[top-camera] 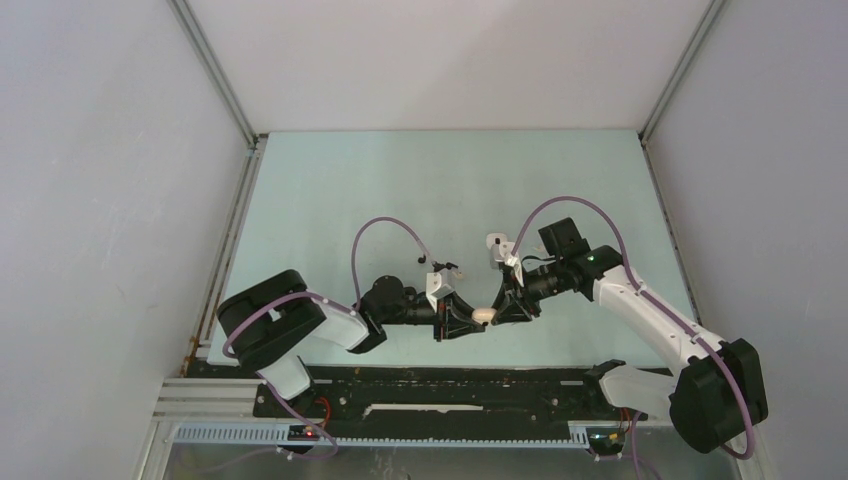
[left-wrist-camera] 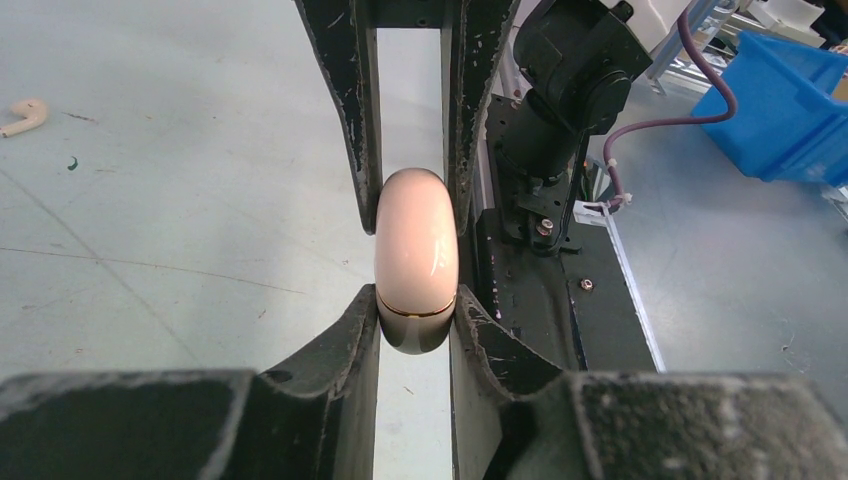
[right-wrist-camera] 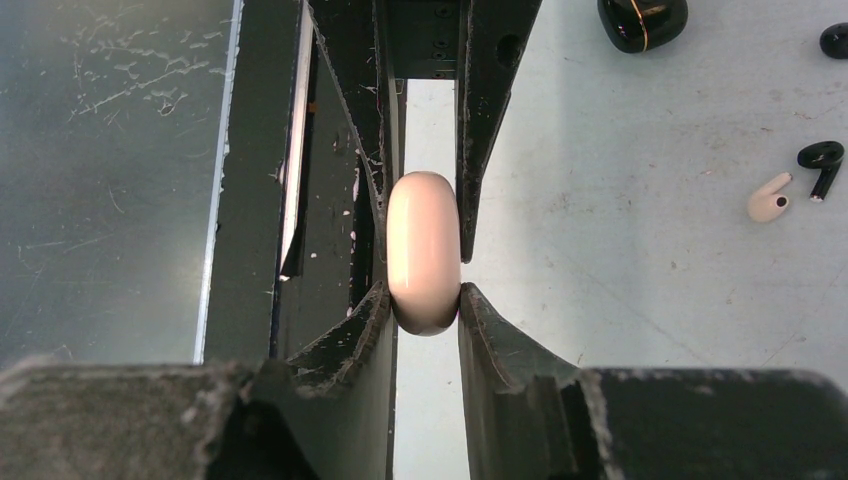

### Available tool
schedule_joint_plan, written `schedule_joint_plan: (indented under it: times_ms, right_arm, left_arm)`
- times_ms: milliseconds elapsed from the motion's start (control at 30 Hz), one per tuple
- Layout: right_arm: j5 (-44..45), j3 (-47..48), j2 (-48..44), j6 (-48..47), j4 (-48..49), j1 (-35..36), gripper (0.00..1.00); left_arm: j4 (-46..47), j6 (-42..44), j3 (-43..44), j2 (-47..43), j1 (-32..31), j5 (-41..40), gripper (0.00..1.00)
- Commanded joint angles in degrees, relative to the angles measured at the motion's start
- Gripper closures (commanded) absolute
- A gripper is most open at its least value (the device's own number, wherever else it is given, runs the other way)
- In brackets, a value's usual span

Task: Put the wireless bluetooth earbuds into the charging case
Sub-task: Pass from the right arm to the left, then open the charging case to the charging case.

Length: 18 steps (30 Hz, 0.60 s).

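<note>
A beige oval charging case hangs well above the table near its front edge, pinched from both ends. My left gripper is shut on the end with the thin gold seam. My right gripper is shut on the opposite end. The case looks closed. Loose earbuds lie on the table: a beige earbud close to a black earbud, both apart from the grippers. The left wrist view shows a beige earbud at its far left edge.
A black charging case with a gold seam lies on the table beyond the earbuds, with another small black item near it. The black base rail runs along the front edge just below the grippers. Grey walls enclose the table.
</note>
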Motion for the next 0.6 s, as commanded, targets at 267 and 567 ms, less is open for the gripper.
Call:
schedule_joint_plan:
  times_ms: [267,567]
  right_arm:
    - [-0.93,2.51,-0.22,10.16,7.87,-2.71,0.65]
    - [-6.22,5.15,3.4,12.96,6.22,-6.62,0.6]
  left_arm:
    - [2.74,3.12,1.13,-0.28,-1.05,1.29,1.0]
    - [2.66,3.32,1.05,-0.74,-1.47,1.59,1.0]
